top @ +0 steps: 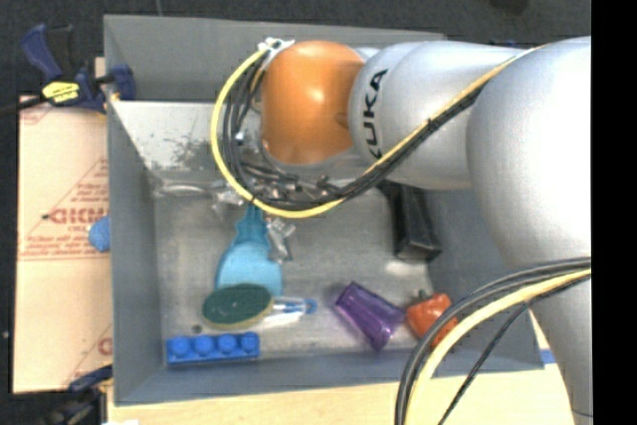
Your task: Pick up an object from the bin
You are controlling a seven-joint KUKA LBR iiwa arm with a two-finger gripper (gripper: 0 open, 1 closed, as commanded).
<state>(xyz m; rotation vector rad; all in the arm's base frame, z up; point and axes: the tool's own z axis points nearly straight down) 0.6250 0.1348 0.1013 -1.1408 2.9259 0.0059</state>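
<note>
Near claw (pixel 257 222), blue brush (pixel 244 266), handle toward it

Grey bin (pixel 179 244) floor: light-blue brush (pixel 247 262) mid-left, blue studded strip (pixel 212 347) against the near wall. Purple cup (pixel 363 316) and orange piece (pixel 426 314) lie right, black block (pixel 413 222) behind them.

Arm (pixel 498 114): silver-grey, glossy, rounded links. KUKA lettering (pixel 373 114): black, on the wrist segment. Wrist cover (pixel 304 100): orange, smooth, dome-shaped. Cables (pixel 221 129): yellow and black, looped round the cover and strung along the arm. Second cable bundle (pixel 498 292): black and yellow, arcing across the lower link. Gripper (pixel 267 229): grey metal, beneath the cover.
</note>
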